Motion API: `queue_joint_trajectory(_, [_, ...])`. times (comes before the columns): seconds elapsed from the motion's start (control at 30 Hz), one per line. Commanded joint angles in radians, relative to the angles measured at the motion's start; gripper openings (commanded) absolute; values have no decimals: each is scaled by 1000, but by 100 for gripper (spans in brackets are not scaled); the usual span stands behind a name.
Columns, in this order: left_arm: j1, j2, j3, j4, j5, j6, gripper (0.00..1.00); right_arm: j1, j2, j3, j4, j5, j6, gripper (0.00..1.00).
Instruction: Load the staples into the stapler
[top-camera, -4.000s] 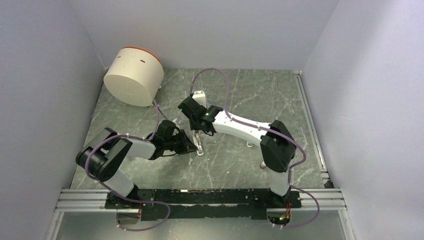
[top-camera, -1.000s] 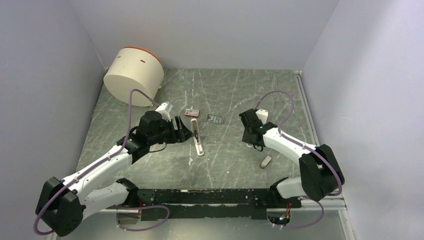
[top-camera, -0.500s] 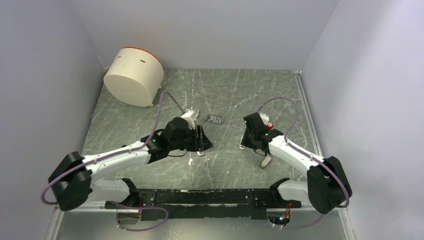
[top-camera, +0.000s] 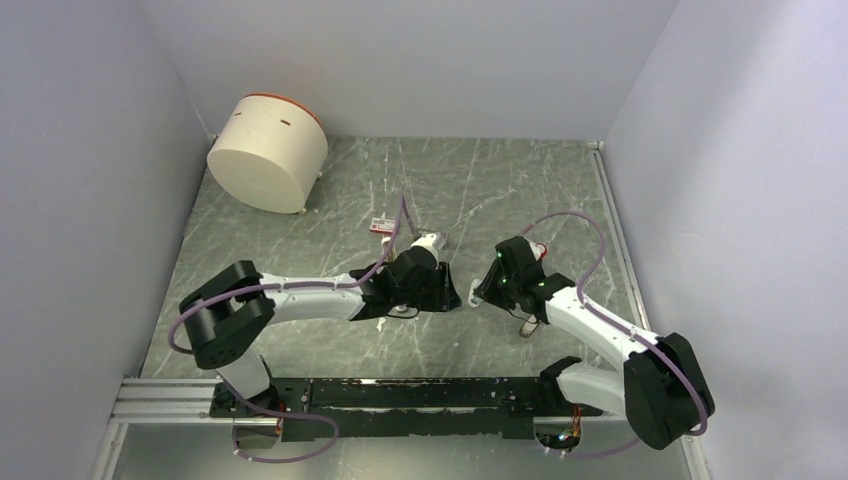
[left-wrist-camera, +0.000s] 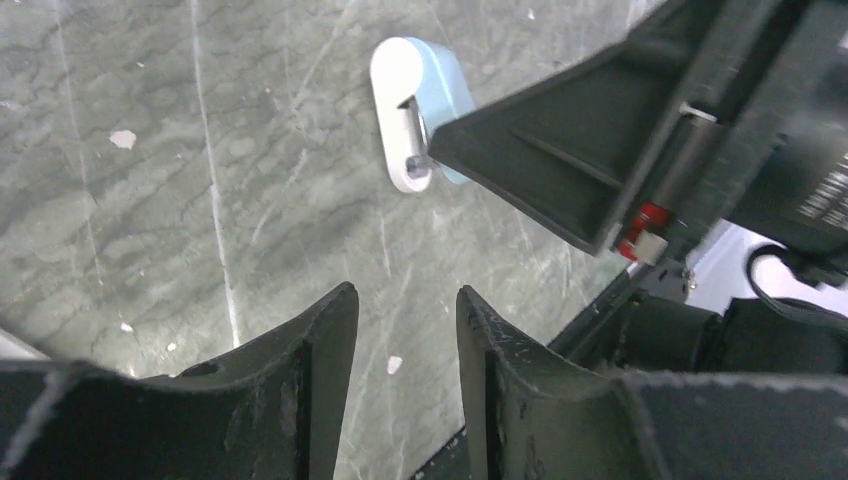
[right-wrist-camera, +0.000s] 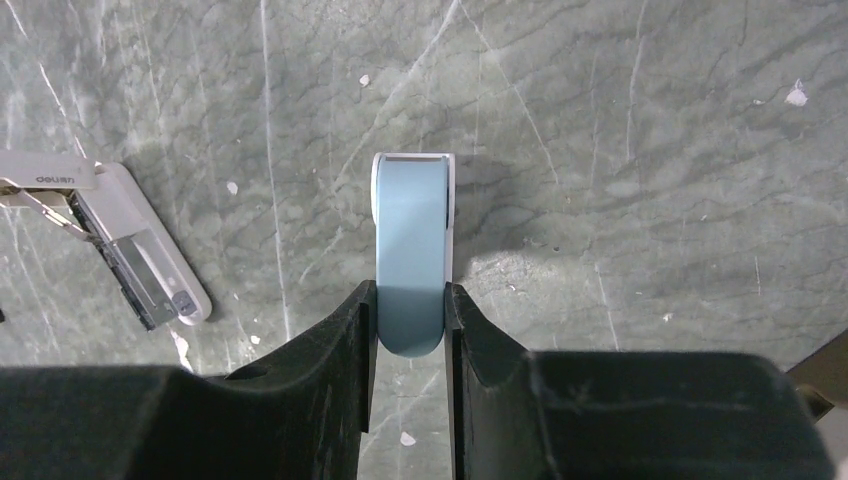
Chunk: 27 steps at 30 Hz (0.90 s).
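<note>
The staples, a red box with a white label (top-camera: 383, 226), lie at the middle back. The stapler, a white bar lying open with its metal track showing (right-wrist-camera: 150, 255), is at the left of the right wrist view; in the top view my left arm hides it. My right gripper (top-camera: 482, 288) (right-wrist-camera: 411, 290) is shut on a short blue-and-white rounded piece (right-wrist-camera: 410, 230), low over the table. That piece also shows in the left wrist view (left-wrist-camera: 410, 120). My left gripper (top-camera: 452, 290) (left-wrist-camera: 405, 300) is open and empty, facing the right gripper close by.
A large cream cylinder with an orange rim (top-camera: 267, 150) stands at the back left. A small grey item (top-camera: 437, 237) lies behind the left wrist. A small pale item (top-camera: 529, 324) lies under the right forearm. Walls enclose three sides.
My left arm has swung right, away from the stapler, toward the right gripper. My right gripper has come down to the right and now grips the blue-and-white piece.
</note>
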Motion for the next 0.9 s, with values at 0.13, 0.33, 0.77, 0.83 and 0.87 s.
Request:
queue_joint_trajectory(0.13, [-2,113,19,222,11,18,46,-17,-28,-7,29,-40,31,16])
queue_joint_trajectory(0.33, [-2,167,37,258,-16,47,43,-25,-41,-7,26,-76,34,15])
queue_joint_trajectory(0.77, [0,218,100,256,-65,99,37,-41,-83,-7,14,-99,43,15])
queue_joint_trajectory(0.83, [0,224,105,245,-67,108,35,-44,-88,-4,13,-103,43,15])
queue_joint_trajectory(0.87, [0,225,100,242,-71,107,33,-45,-89,-1,10,-105,42,15])
